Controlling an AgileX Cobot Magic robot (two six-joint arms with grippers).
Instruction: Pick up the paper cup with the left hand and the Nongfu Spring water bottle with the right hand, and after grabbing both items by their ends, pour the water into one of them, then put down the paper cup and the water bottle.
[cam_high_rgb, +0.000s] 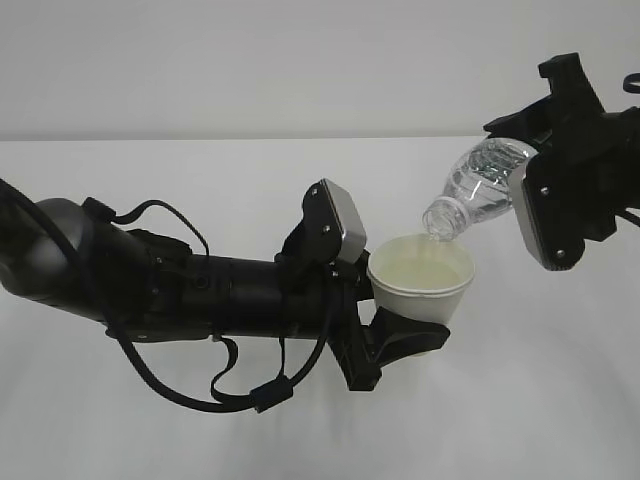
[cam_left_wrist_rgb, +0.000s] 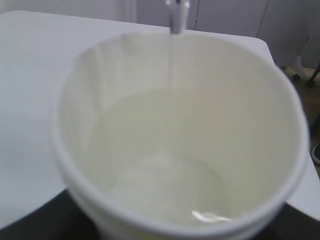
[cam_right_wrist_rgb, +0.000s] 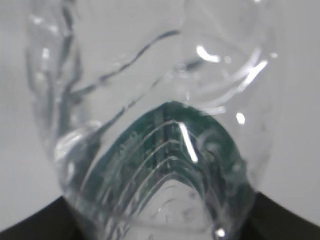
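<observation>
**Mid-pour, spill is the risk**

I've got the left hand (cam_high_rgb: 400, 335) clamped round the lower part of the paper cup (cam_high_rgb: 420, 280), holding it upright above the table (cam_high_rgb: 200, 180). My right hand (cam_high_rgb: 540, 195) grips the Nongfu Spring water bottle (cam_high_rgb: 478, 185) by its base end, tipped neck-down, mouth just over the cup's far rim. In the left wrist view the water (cam_left_wrist_rgb: 165, 165) pools in the cup and a thin stream drops in near the rim. Risks as I judge them: mouth sits close to the edge, so a small drift puts water on the table; soft bottle could buckle and gush; tilting the cup when setting it down could slop
</observation>
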